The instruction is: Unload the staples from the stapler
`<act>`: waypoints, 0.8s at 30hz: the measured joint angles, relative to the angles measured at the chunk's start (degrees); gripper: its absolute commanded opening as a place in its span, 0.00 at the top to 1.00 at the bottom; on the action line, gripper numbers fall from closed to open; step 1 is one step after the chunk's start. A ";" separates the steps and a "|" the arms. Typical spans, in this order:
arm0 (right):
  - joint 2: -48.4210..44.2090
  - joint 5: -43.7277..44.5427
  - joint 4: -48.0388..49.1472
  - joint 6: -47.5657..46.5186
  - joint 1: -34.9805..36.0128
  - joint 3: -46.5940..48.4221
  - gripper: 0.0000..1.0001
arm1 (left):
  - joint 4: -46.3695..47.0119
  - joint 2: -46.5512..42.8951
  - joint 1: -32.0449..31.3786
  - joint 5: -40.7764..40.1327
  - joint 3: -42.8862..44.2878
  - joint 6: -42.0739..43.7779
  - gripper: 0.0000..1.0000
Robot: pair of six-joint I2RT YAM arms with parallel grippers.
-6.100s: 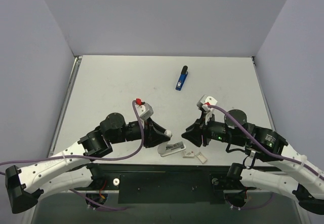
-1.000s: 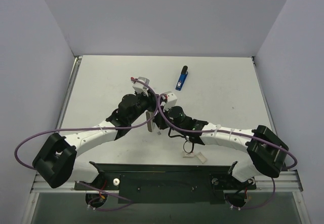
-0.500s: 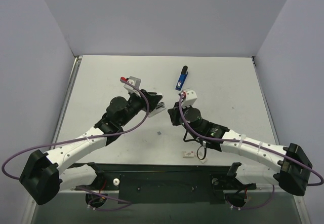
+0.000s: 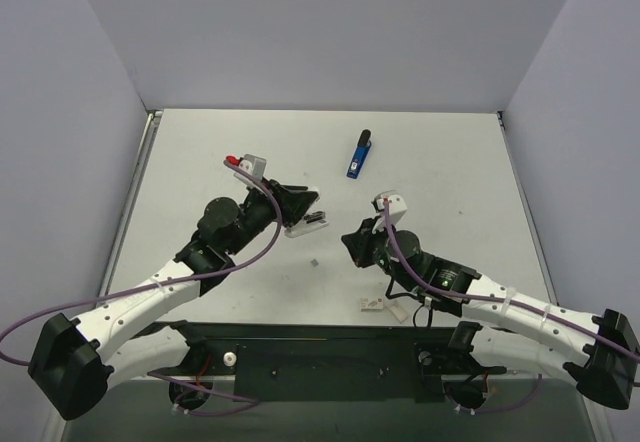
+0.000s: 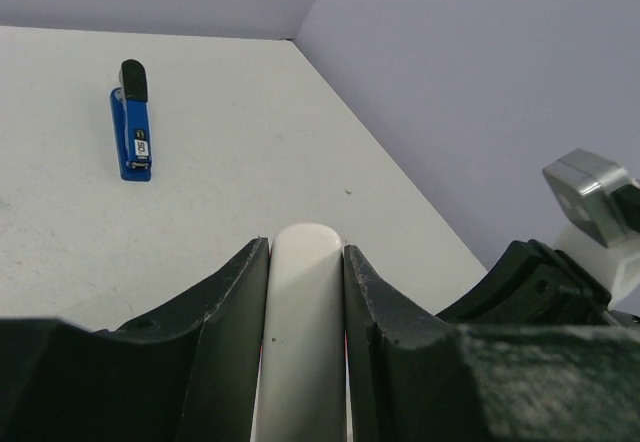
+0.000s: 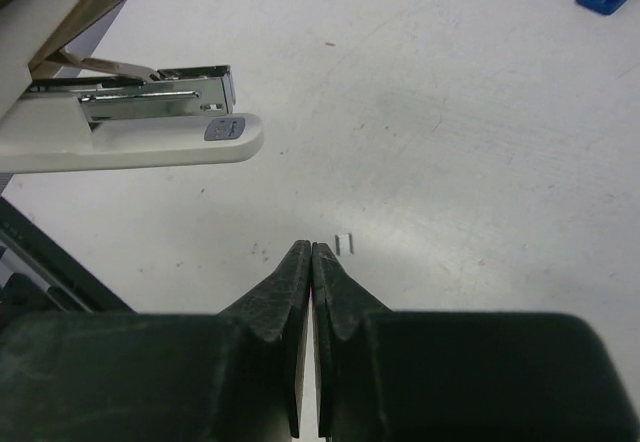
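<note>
Right gripper (image 6: 311,252) has backed off, shut and empty, a fallen staple (image 6: 345,243) just ahead; left gripper (image 5: 306,252) clamps the opened stapler (image 6: 130,127); best tilt its magazine downward, steadily.

The left tool (image 5: 305,254) pinches the white stapler (image 5: 303,347), a blue stapler (image 5: 132,132) lying well beyond on the table (image 5: 250,172)

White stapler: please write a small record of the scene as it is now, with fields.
white stapler: opened, held by left fingers
right fingers: shut, empty, apart from the white stapler
small pale bit: lying on table, just past the right fingers
blue stapler: lying on far part of table
</note>
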 measured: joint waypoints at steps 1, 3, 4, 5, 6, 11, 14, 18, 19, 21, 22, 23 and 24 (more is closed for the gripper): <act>0.00 -1.09 0.20 0.74 0.26 -0.52 1.00 | -0.02 -0.28 0.00 0.28 -0.13 -0.61 1.00; 0.17 -2.86 0.79 2.08 1.05 -1.29 1.00 | -0.04 -1.14 0.00 0.85 -0.68 -2.25 1.00; 0.44 -3.43 1.11 2.56 1.46 -1.40 1.00 | -0.07 -1.57 0.00 1.07 -0.94 -2.95 1.00; 0.94 -4.00 1.70 3.02 2.01 -1.42 1.00 | -0.13 -2.12 0.00 1.33 -1.27 -3.78 1.00; 1.53 -4.46 2.45 3.30 2.51 -1.42 1.00 | -0.13 -2.67 0.00 1.64 -1.62 -4.72 1.00; 4.79 -5.46 5.79 3.78 4.79 -1.29 1.00 | -0.90 -5.09 0.00 2.54 -2.49 -8.87 1.00; 6.40 -5.42 7.58 3.76 5.75 -0.81 1.00 | -1.46 -6.84 0.02 2.80 -3.52 -10.91 1.00; 8.04 -5.35 9.14 3.17 6.54 1.29 1.00 | -2.43 -8.50 0.02 3.26 -4.96 -13.22 1.00; 8.31 -5.33 9.35 3.02 6.64 1.79 1.00 | -2.71 -8.83 0.00 3.41 -5.31 -13.77 1.00; 8.76 -5.03 9.94 2.58 6.84 3.06 1.00 | -3.23 -9.64 0.02 3.80 -6.21 -14.91 1.00; 8.92 -4.87 10.23 2.23 6.84 3.56 1.00 | -3.39 -10.03 0.02 4.11 -6.60 -15.34 1.00; 9.07 -4.70 10.34 1.77 6.84 3.98 1.00 | -3.45 -10.34 0.02 4.48 -6.93 -15.67 1.00; 9.18 -4.55 10.36 1.25 6.84 4.39 1.00 | -3.43 -10.58 0.02 4.74 -7.19 -16.02 1.00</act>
